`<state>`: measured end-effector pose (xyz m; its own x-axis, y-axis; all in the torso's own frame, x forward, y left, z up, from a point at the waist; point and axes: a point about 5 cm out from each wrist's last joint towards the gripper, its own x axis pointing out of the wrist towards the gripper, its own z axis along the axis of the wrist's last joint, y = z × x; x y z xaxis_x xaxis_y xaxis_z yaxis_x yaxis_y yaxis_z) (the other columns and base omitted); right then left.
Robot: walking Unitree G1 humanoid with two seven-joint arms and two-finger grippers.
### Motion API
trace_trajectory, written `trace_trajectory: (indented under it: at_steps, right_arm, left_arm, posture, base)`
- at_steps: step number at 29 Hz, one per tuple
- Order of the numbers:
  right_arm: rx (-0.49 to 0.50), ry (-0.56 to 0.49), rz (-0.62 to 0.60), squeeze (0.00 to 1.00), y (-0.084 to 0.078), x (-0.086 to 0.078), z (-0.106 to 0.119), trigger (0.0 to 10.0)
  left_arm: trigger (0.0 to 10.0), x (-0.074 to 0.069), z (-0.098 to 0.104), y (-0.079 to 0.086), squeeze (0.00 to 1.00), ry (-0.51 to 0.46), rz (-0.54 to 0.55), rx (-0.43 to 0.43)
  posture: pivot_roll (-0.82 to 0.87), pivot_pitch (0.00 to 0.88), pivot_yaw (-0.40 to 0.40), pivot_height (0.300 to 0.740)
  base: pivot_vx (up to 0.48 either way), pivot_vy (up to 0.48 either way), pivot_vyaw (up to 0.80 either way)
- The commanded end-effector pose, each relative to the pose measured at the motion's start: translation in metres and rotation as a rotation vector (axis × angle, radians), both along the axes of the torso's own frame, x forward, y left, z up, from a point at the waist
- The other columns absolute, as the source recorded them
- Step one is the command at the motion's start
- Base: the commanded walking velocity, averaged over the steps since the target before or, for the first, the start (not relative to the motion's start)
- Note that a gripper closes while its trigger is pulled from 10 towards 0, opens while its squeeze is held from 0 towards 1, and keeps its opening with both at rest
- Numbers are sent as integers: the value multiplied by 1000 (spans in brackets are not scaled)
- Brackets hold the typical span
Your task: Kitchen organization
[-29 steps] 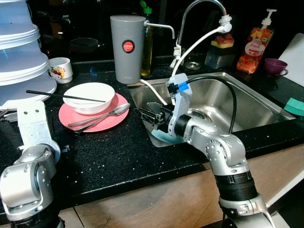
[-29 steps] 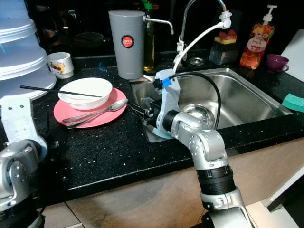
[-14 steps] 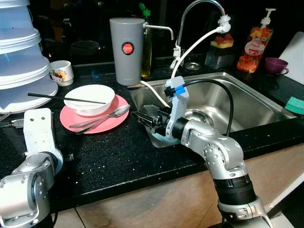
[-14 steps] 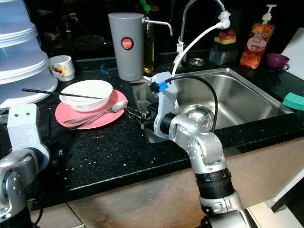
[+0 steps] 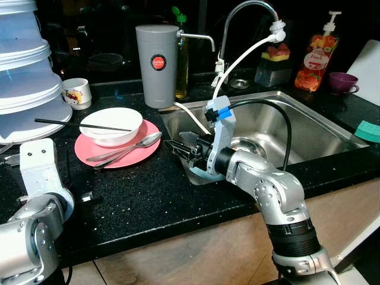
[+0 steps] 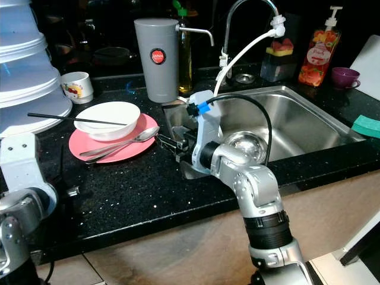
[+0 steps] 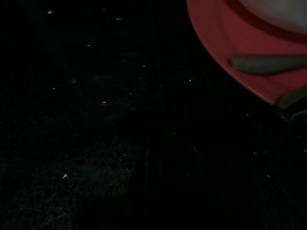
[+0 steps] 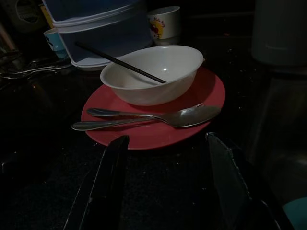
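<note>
A pink plate (image 5: 142, 155) lies on the black counter left of the sink. It carries a white bowl (image 5: 111, 123) with a black chopstick (image 5: 71, 123) across its rim, and a metal spoon and a fork in front of the bowl. My right gripper (image 5: 174, 145) hovers low over the counter at the sink's left edge. It is open, points at the plate's right rim a short way off, and holds nothing. In the right wrist view its fingers (image 8: 103, 182) stand wide apart before the plate (image 8: 158, 136). My left arm (image 5: 37, 196) rests at the front left; its dark wrist view catches the plate's edge (image 7: 220, 62).
A grey water jug (image 5: 157, 64) and a faucet (image 5: 237, 15) stand behind the sink (image 5: 320, 139), which holds a steel bowl (image 5: 246, 144). Stacked plastic containers (image 5: 24, 77) and a mug (image 5: 77, 93) are at the far left. A soap bottle (image 5: 312, 53), purple cup (image 5: 343, 83) and teal sponge (image 5: 369, 132) sit at the right.
The head view has shifted slightly. My left forearm has sunk a little lower at the front left. The right gripper stays open in about the same spot beside the plate.
</note>
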<state>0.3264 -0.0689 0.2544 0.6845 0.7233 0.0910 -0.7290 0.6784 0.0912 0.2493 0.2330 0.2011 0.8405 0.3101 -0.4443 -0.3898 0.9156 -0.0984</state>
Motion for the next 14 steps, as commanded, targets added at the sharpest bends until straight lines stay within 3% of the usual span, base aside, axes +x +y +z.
trace_trajectory:
  at_steps: [1, 8, 14]
  right_arm:
    - [-3, -2, 19, 0, 2, -4, 1, 10000]
    - [-3, 1, 21, 0, 3, -4, 0, 10000]
    - [16, 6, 21, 0, 2, -3, 2, 10000]
  left_arm:
    - [0, -3, -18, 5, 0, 100, 48, -40]
    - [0, -2, -15, 10, 0, 76, 90, -51]
    - [0, 5, 25, 21, 0, -96, 142, 215]
  posture:
    - [6, 25, 18, 740]
    - [8, 26, 18, 740]
    - [7, 27, 17, 740]
  base:
    - [0, 0, 0]
    - [0, 0, 0]
    - [0, 0, 0]
